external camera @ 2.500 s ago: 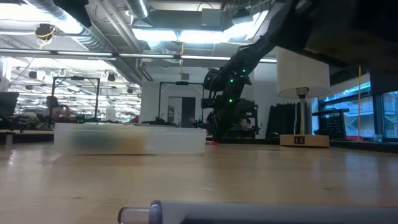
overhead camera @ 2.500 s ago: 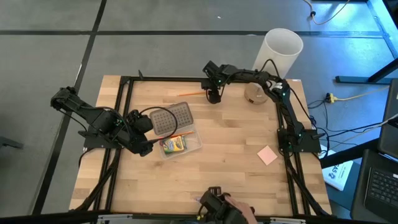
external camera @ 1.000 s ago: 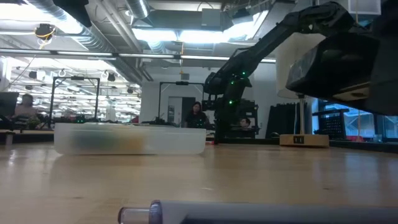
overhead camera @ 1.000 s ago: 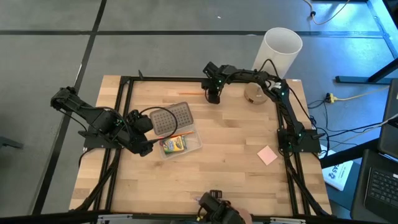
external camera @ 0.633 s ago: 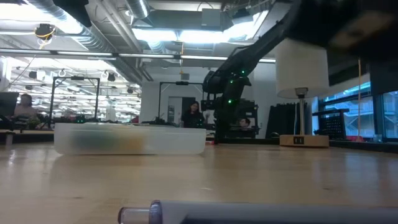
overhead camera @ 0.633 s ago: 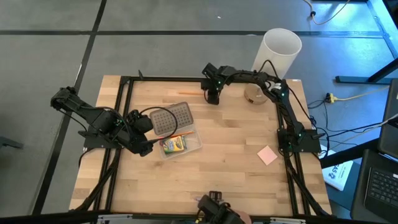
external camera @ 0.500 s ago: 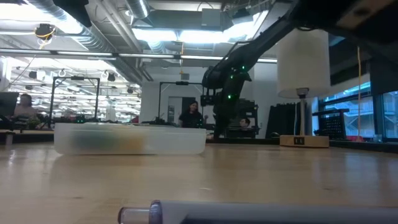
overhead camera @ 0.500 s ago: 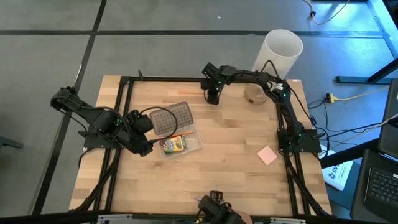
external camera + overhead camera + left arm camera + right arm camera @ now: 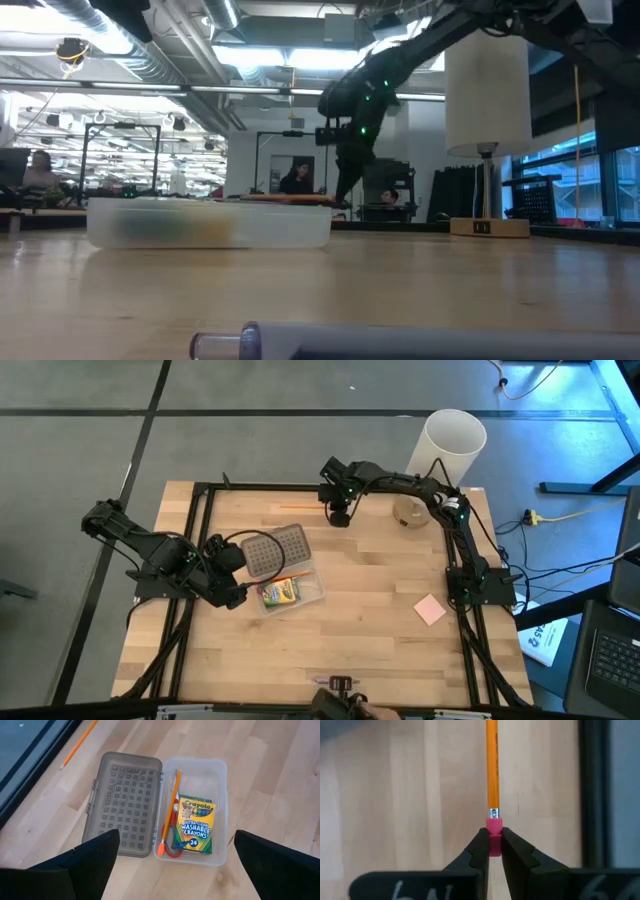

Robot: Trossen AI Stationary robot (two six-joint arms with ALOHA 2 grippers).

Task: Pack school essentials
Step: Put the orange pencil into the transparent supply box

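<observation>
Between the closed fingers of our right gripper sits the pink eraser end of an orange pencil. We have it pinched at the very tip, and the shaft runs straight out ahead of the jaws. Seen from table height, that pencil lies level and clear of the wood, just above the rim of the clear case. From above, the right gripper hangs near the far edge of the table, with the pencil pointing from it toward the left arm's side.

Our left gripper stands wide, its two dark fingers spread well apart and holding nothing. It hovers beside the clear plastic case, which lies open straight ahead of these jaws. Inside the tray we see the green-and-yellow crayon box, a second orange pencil lying along its side, and the red handles of the scissors showing from under the box at the end nearer the jaws. The dimpled grey lid is folded flat on the wood next to the tray.

Well away from both grippers, the small pink pad lies on the table near the right arm's base. A lamp with a tall white shade stands on the table near the far corner on that same side.
</observation>
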